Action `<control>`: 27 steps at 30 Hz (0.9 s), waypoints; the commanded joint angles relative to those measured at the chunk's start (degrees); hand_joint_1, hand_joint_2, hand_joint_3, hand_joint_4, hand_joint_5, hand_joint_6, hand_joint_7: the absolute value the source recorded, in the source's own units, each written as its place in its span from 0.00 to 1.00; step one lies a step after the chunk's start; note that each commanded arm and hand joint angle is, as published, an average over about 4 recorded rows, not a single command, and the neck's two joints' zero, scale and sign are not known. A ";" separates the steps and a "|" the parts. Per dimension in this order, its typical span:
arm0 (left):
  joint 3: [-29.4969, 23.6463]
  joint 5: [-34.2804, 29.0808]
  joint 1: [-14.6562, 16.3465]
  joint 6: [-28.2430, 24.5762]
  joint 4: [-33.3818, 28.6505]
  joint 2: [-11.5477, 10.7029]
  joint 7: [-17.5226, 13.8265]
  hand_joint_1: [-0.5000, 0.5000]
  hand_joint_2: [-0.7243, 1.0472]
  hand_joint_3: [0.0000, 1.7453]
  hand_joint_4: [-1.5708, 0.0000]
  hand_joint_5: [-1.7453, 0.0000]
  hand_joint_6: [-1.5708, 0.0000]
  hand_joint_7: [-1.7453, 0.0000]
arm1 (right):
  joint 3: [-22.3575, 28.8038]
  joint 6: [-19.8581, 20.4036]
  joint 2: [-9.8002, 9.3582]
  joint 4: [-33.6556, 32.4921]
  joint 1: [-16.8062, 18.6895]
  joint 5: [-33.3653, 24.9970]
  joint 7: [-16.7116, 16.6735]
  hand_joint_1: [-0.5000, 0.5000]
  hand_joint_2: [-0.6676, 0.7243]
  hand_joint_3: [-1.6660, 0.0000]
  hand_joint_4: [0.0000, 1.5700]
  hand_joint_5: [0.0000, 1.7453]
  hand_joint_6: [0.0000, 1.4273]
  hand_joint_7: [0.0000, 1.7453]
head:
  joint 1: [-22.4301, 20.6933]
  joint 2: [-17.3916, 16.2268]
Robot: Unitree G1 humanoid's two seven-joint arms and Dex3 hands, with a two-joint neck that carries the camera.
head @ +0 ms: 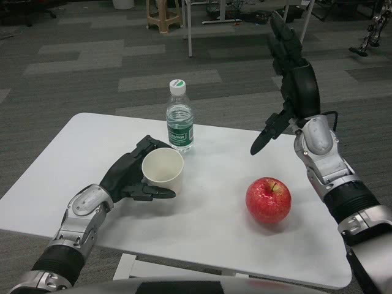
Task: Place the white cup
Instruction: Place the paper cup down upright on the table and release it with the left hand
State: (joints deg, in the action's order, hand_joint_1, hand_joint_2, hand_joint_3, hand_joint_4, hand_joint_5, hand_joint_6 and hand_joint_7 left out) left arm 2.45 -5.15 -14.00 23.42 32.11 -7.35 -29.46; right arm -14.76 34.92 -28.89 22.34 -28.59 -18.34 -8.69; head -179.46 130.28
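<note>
The black left hand (130, 176) wraps the open-topped white paper cup (162, 171), hiding its lower wall and base — the clear plastic water bottle (180, 125) shows its foot just behind the rim; label print too small to read.

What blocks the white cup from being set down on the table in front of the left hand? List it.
Nothing visible. The left hand holds the white cup over bare table; the water bottle stands just behind it, the apple off to the right.

Grey carpet tiles (92, 61) in lighter and darker bands cover the floor. A beige stool (164, 15) and white table legs (188, 27) stand at the far side.
</note>
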 commanded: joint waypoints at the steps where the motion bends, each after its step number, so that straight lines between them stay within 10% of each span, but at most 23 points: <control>1: -0.21 0.97 0.69 0.27 0.67 0.01 0.28 0.37 0.95 0.04 1.00 0.00 1.00 0.12 | 0.61 0.24 0.24 -0.46 -0.20 -0.47 0.08 0.08 1.00 1.00 0.00 0.00 0.00 0.04 | -0.04 0.18; 27: -1.06 4.27 1.63 -1.05 0.34 0.05 0.22 0.00 1.00 0.05 1.00 0.00 1.00 0.12 | 0.79 0.24 0.26 -1.45 0.35 -0.47 0.08 0.08 1.00 1.00 0.00 0.00 0.00 0.04 | 0.11 -0.03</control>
State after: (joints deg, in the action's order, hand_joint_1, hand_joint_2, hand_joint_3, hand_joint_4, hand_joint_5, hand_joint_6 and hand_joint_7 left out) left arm 1.54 -1.84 -13.24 23.28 31.95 -7.14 -29.43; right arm -14.72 34.92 -28.79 21.32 -28.58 -18.34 -8.69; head -179.36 130.24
